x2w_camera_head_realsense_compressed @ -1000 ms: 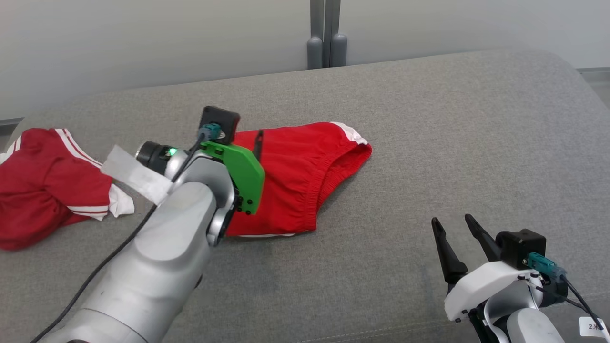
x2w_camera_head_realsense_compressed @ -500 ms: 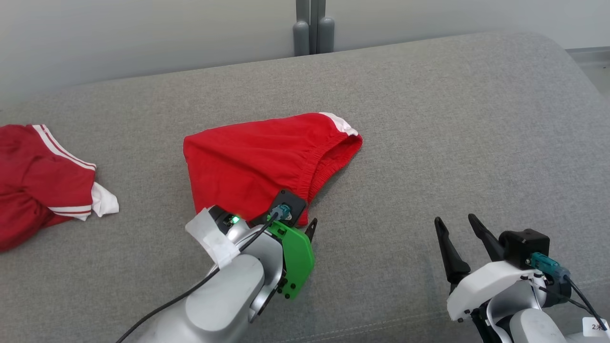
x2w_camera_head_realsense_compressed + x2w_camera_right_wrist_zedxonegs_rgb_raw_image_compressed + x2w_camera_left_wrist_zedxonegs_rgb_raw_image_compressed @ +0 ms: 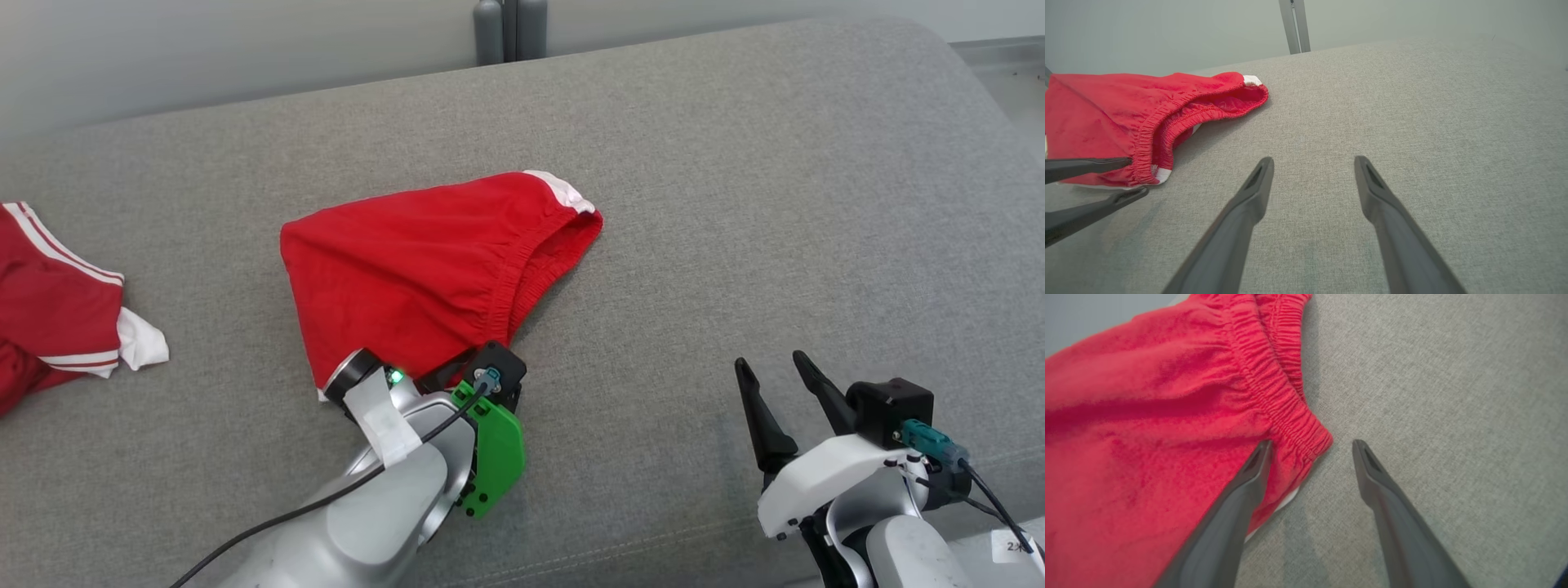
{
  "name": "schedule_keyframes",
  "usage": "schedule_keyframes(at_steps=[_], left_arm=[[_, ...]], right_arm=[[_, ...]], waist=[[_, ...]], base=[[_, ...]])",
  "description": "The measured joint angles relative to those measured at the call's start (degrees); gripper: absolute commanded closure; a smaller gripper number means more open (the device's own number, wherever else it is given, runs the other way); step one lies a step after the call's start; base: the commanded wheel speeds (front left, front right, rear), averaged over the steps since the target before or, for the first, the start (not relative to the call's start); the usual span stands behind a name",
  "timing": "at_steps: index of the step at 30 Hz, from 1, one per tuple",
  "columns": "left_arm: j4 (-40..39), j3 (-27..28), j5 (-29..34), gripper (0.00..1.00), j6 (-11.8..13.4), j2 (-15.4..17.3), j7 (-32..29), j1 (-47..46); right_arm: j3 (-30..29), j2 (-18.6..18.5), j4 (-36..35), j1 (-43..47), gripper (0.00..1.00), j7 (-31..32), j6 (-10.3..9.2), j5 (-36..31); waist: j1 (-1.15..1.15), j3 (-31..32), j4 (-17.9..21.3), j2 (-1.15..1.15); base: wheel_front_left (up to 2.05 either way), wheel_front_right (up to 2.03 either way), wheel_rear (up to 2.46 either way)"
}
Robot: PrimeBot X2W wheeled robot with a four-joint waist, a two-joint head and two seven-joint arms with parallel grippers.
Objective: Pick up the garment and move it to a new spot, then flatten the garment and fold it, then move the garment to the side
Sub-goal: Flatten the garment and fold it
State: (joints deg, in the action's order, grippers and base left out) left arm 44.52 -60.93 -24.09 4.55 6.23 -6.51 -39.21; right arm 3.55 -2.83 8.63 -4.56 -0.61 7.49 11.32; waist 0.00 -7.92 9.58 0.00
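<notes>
The garment, a pair of bright red shorts (image 3: 424, 269) with an elastic waistband and white trim, lies folded on the grey cushion (image 3: 735, 204). My left gripper (image 3: 1310, 445) is open at the near waistband corner (image 3: 1306, 433). One finger (image 3: 1249, 477) is over the red cloth and the other (image 3: 1376, 477) is over bare cushion. In the head view the green-plated left wrist (image 3: 494, 445) covers that corner. From the right wrist view the left gripper (image 3: 1137, 176) straddles the shorts' (image 3: 1106, 106) corner. My right gripper (image 3: 771, 363) (image 3: 1312, 161) stands open and apart at the lower right, holding nothing.
A second, darker red garment with white stripes (image 3: 49, 310) lies at the cushion's left edge. Grey posts (image 3: 510, 28) rise behind the back edge against a pale wall. The cushion's rounded right corner (image 3: 971, 73) drops to the floor.
My left arm has drawn back from over the shorts' left part to their near waistband corner. The head camera has shifted, so the scene sits higher and further left. The shorts lie unmoved.
</notes>
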Motion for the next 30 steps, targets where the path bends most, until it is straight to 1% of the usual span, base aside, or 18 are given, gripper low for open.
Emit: schedule_keyframes(at_steps=[5,6,7,8,9,10,11,16,19,25,26,30], left_arm=[[2.48,0.07,-0.13,0.00,0.02,-0.60,1.00,-1.10],[3.07,0.18,-0.42,0.11,0.07,-0.78,1.01,-1.31],[3.70,0.26,-0.59,0.11,0.08,-0.93,0.97,-1.43],[4.11,0.54,-0.88,0.43,0.09,-1.02,1.13,-1.44],[4.37,0.79,-1.22,0.64,0.20,-1.13,1.70,-1.48],[4.63,1.07,-1.40,0.95,0.24,-1.21,2.34,-1.56],[4.95,1.31,-1.68,1.00,0.24,-1.33,2.67,-1.69],[6.51,2.00,-3.05,1.00,-0.13,-1.76,3.77,-2.38],[6.16,3.24,-4.76,1.00,-0.70,-2.14,4.97,-2.83],[1.41,4.74,-6.53,1.00,-1.65,-3.10,7.33,-7.79],[1.41,4.74,-6.53,1.00,-1.65,-3.10,7.33,-7.79],[-2.83,6.58,-8.94,1.00,-1.76,-3.21,7.99,-11.41]], right_arm=[[0.02,-0.01,-0.05,-0.29,0.00,-0.26,0.00,0.00],[0.02,-0.01,-0.05,-0.31,0.00,-0.32,0.00,0.00],[0.04,-0.01,-0.05,-0.35,0.00,-0.33,0.00,0.00],[0.07,-0.01,-0.04,-0.41,0.00,-0.34,0.00,0.00],[0.05,-0.01,-0.03,-0.46,0.00,-0.36,0.00,0.00],[0.02,0.00,0.00,-0.49,0.00,-0.48,0.00,0.00],[-0.03,0.00,0.04,-0.53,0.00,-0.49,0.00,0.00],[0.09,0.00,0.43,-0.65,0.00,-0.49,0.00,-0.10],[0.22,-0.01,0.70,-0.71,0.00,-0.53,0.00,0.07],[0.63,0.00,1.48,-0.71,0.00,-0.77,0.00,0.25],[0.63,0.00,1.48,-0.71,0.00,-0.77,0.00,0.25],[0.91,0.00,1.92,-0.67,0.00,-0.85,0.00,0.49]], waist=[[0.00,-1.43,0.94,0.00],[0.00,-1.68,1.08,0.00],[0.00,-1.91,1.22,0.00],[0.00,-2.11,1.34,0.00],[0.00,-2.28,1.45,0.00],[0.00,-2.42,1.51,0.00],[0.00,-2.50,1.51,0.00],[0.00,-1.99,0.97,0.00],[0.00,-1.42,0.55,0.00],[0.00,-0.03,-0.28,0.00],[0.00,-0.03,-0.28,0.00],[0.00,0.89,-0.51,0.00]], base=[[0.00,0.00,0.00],[0.00,0.00,0.00],[0.00,0.00,0.00],[0.00,0.00,0.00],[0.00,0.00,0.00],[0.00,0.00,0.00],[0.00,0.00,0.00],[0.00,0.00,0.00],[0.00,0.00,0.00],[0.00,0.00,0.00],[0.00,0.00,0.00],[0.00,0.00,0.00]])
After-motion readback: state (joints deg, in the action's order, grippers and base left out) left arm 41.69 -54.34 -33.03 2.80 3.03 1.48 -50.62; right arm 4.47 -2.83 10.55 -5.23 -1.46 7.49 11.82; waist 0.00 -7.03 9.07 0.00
